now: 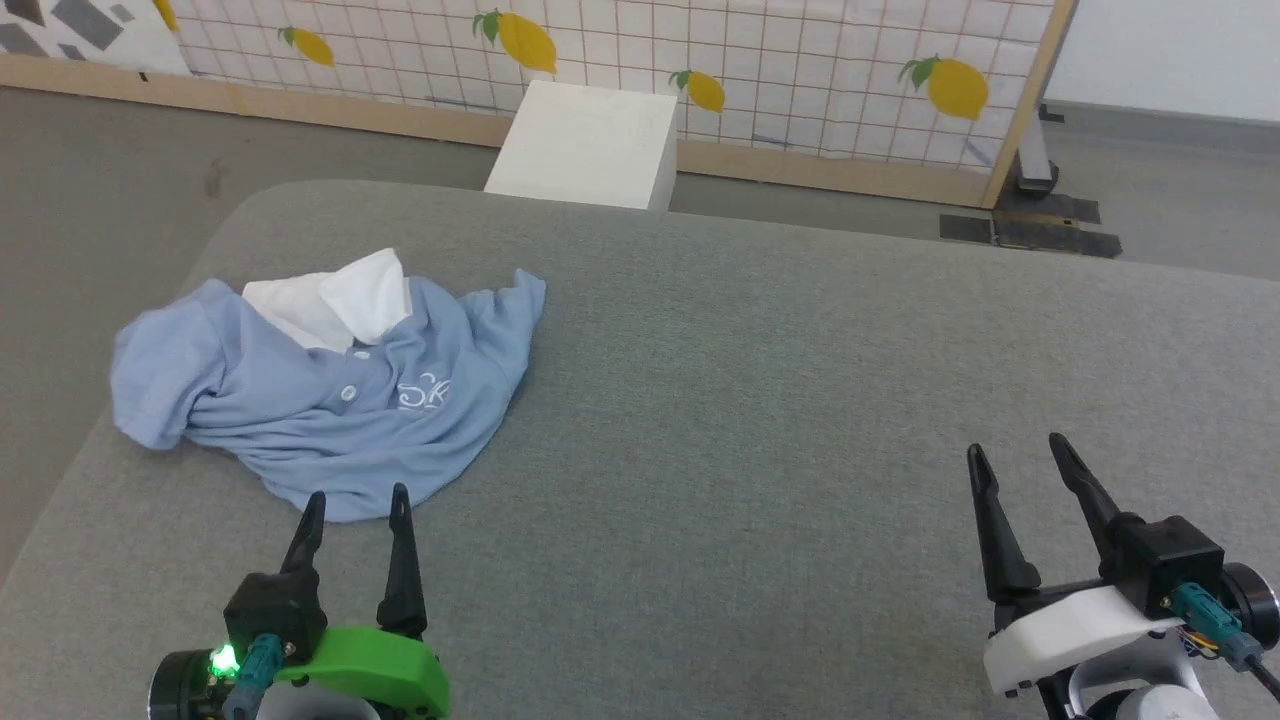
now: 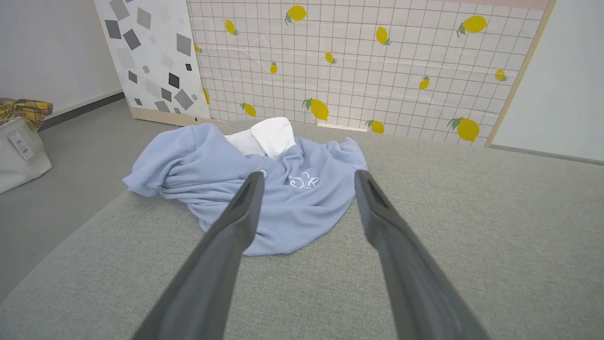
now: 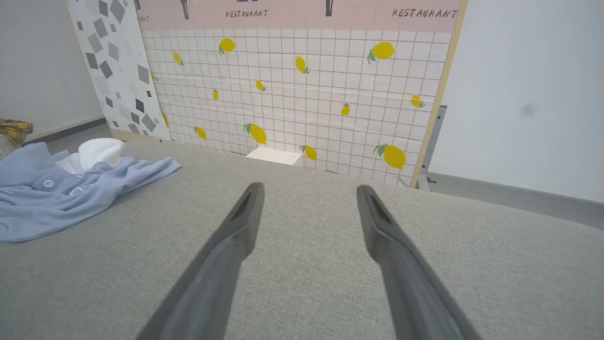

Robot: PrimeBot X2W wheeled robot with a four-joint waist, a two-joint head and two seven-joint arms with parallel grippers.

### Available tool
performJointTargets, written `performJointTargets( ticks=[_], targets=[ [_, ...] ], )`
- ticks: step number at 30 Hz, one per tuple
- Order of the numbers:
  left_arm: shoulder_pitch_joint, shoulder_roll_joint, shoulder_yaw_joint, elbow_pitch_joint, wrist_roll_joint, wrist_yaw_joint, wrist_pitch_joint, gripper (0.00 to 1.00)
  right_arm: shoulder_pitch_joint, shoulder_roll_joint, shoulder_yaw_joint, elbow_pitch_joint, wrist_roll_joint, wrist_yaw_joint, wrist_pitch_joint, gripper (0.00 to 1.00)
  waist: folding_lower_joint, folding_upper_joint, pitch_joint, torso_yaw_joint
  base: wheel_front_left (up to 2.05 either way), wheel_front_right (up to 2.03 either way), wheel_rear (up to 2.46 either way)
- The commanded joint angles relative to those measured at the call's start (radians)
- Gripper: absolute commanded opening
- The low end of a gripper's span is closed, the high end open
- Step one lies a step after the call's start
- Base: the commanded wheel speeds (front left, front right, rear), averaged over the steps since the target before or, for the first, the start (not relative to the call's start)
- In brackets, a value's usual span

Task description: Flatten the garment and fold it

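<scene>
The light blue polo shirt (image 1: 320, 400) lies crumpled in a heap at the left of the grey padded surface (image 1: 760, 400), its white collar (image 1: 335, 300) turned up and the white cursive logo (image 1: 422, 392) facing up. My left gripper (image 1: 357, 495) is open, its tips raised just short of the shirt's near hem, with nothing between them. In the left wrist view the shirt (image 2: 283, 198) sits straight ahead between the fingers (image 2: 236, 222). My right gripper (image 1: 1015, 448) is open over bare surface far to the right; its wrist view shows the shirt (image 3: 56, 198) at the far left.
A white box (image 1: 585, 145) stands on the floor behind the surface, before a lemon-patterned screen (image 1: 800, 70). The surface's left edge drops to the grey floor (image 1: 90, 200) close to the shirt. A pale bag (image 2: 21, 146) with yellow plaid cloth sits on the floor at left.
</scene>
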Motion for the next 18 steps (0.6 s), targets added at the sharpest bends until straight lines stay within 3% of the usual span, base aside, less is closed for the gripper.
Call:
performJointTargets(
  ticks=[1,18],
  targets=[
    [0.017,-0.003,-0.002,0.004,-0.009,0.008,-0.011,1.00,-0.001,0.001,0.004,0.004,0.009,-0.001,-0.012,1.00,0.0000,0.0000,-0.005,0.018,0.00,0.00,0.00],
    [0.052,-0.004,0.006,0.016,-0.022,0.009,-0.046,1.00,0.015,0.001,0.059,0.037,0.027,-0.001,-0.047,1.00,0.0000,0.0000,-0.032,0.118,0.00,0.00,0.00]
  ],
)
